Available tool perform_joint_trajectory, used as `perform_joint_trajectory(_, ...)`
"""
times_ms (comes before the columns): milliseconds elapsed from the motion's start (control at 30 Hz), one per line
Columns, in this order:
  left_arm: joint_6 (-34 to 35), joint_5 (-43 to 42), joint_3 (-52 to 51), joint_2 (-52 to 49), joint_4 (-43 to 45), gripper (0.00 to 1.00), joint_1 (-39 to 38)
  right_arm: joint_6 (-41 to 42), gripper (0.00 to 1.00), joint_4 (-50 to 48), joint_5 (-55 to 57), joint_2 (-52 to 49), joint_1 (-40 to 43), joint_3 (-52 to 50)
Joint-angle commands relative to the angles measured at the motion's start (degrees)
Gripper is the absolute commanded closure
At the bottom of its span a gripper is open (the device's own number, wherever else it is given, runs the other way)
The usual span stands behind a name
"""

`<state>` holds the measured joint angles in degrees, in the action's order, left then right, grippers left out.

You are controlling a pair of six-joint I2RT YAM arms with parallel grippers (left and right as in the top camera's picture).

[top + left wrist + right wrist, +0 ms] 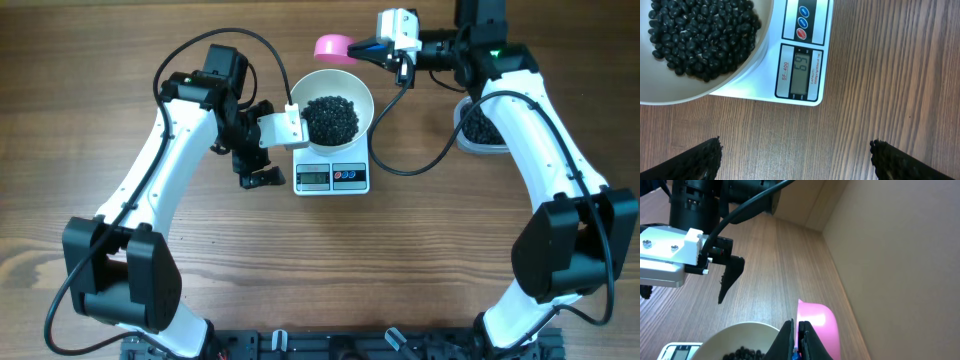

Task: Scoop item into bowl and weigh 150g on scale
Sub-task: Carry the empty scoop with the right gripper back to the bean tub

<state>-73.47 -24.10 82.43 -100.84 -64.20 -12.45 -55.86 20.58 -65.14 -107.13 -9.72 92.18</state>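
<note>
The white bowl stands on the small white scale with a heap of black beans in it. In the left wrist view the beans cover only part of the bowl's bottom, and the scale shows its lit display. My left gripper hangs open just left of the scale, over bare wood. My right gripper is shut on the handle of a pink scoop behind the bowl's far rim. From the right wrist the scoop sits past the shut gripper, with the bowl below.
A clear tub of black beans sits at the right, partly under my right arm. A beige wall runs close behind the scoop. The left arm's wrist camera hangs beside the bowl's left rim.
</note>
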Motion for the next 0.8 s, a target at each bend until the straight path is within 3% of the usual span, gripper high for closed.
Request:
perform_joint_trajectory(0, -1.1, -1.4, -0.4, -0.2, 0.0, 0.00, -0.2, 3.2, 0.96, -0.4, 0.2, 1.1, -0.1, 0.8)
perform_joint_trajectory(200, -1.1, -1.4, -0.4, -0.2, 0.0, 0.00, -0.2, 26.9, 0.96, -0.8, 10.2, 0.8, 0.0, 0.8)
perform_joint_trajectory(300, -1.1, -1.4, -0.4, -0.2, 0.0, 0.00, -0.2, 45.4, 0.96, -1.1, 19.4, 0.8, 1.3, 0.8)
perform_joint_trajectory(400, -1.1, -1.4, -0.4, -0.2, 0.0, 0.00, -0.2, 57.2, 0.96, -2.9, 25.7, 0.8, 5.3, 0.8)
perform_joint_trajectory(500, -1.1, -1.4, -0.4, -0.2, 0.0, 0.00, -0.2, 60.8, 0.96, -0.1, 26.9, 1.6, 9.1, 2.6)
perform_joint_trajectory(767, -1.1, -1.4, -0.4, -0.2, 0.0, 0.00, -0.2, 57.1, 0.96, 22.1, 53.0, 2.4, 19.7, 11.1)
